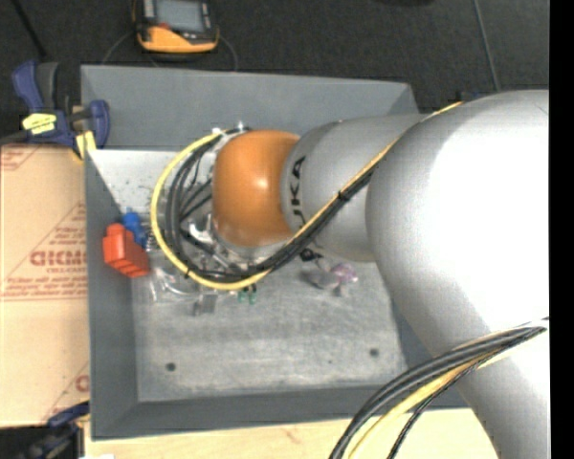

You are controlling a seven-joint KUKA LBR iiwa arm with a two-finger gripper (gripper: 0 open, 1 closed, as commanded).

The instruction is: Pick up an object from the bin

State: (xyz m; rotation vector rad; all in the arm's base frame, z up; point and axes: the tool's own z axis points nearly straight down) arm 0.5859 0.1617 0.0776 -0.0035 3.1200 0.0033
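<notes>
One reach-in step, I judge: my pincer (206,290) sits low, just right of the red block (124,253); apart or together, I cannot tell. Next, a sure grip, then lift.

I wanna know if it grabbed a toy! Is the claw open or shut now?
Gripper: cannot be told; it is low in the bin, right of the orange block, under the arm's orange cover.

Partial "KUKA" lettering (298,182), on silver arm (459,208)
</notes>
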